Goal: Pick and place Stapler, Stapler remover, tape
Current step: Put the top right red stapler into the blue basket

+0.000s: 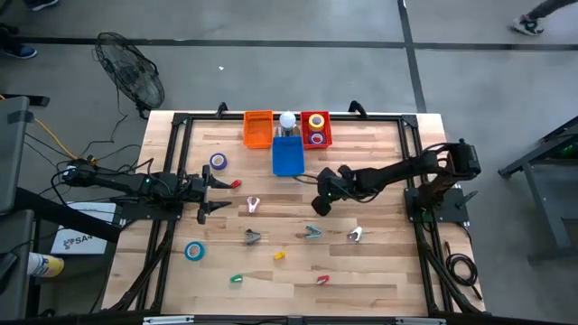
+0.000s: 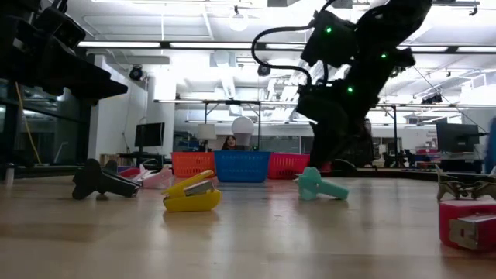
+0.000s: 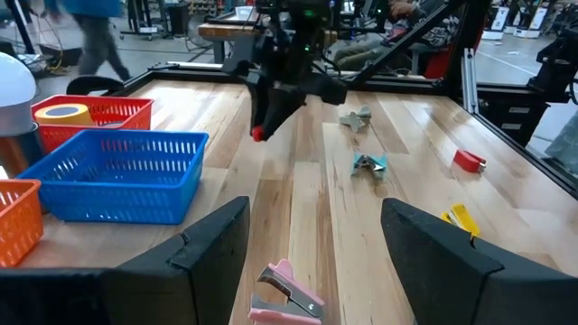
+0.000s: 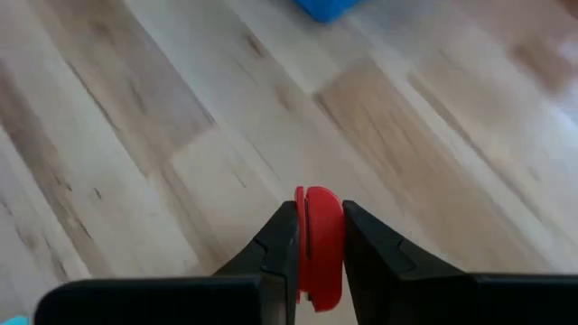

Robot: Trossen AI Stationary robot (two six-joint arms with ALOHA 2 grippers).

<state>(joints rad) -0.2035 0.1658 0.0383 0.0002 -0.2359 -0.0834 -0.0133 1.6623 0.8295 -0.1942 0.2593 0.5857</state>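
My right gripper hangs over the table's middle, shut on a small red piece; stapler or staple remover, I cannot tell. My left gripper waits open at the left, a pink staple remover lying on the table just ahead of it. Blue tape rolls lie flat at the left. A teal staple remover, a grey one and a yellow stapler lie on the near half. My right gripper pinches the red piece by its two flat sides between the two fingers. The fingers slant down from the table's right side. The piece's end sticks out below the fingertips, clear of the wood.
Three baskets stand at the far edge: orange, blue, and red with tape rolls inside. A red stapler and a green one lie near the front edge. A person walks in the room beyond the table.
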